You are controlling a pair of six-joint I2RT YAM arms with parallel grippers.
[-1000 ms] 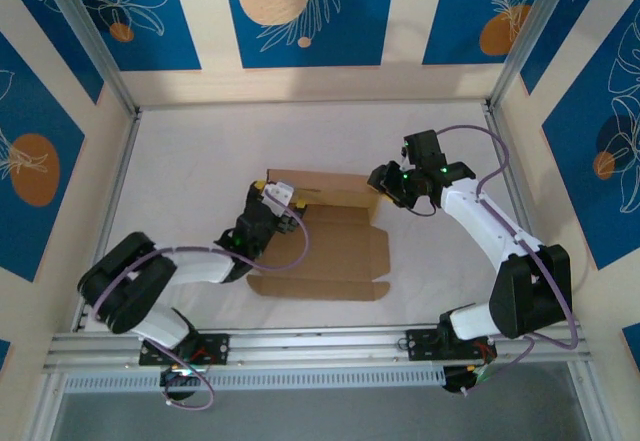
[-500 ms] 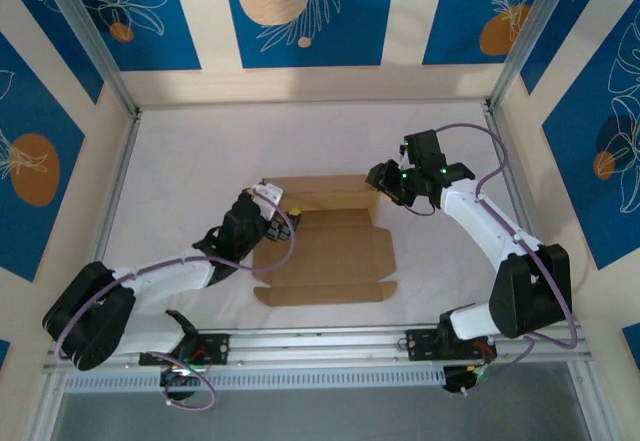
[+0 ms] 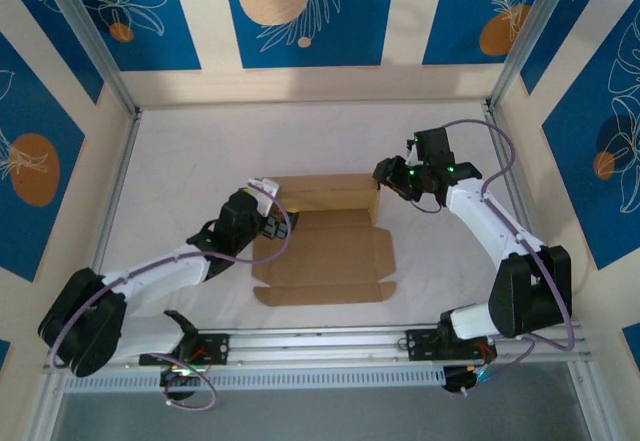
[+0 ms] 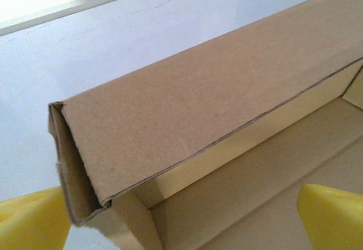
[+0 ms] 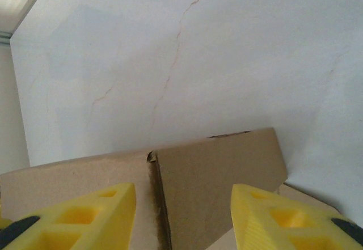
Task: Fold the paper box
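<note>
Let go of the back wall [image 4: 198,102]; it stays standing.
My left fingers [image 4: 31,221] are spread wide, my right fingers [image 5: 272,216] half apart over the box [image 3: 325,251] corner.

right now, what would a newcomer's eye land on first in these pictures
The brown paper box lies in the middle of the white table, mostly flat, with its far wall folded up into a hollow double-layered strip. The left gripper sits wide open at that wall's left end. The right gripper, yellow fingers apart, is at its right end.
</note>
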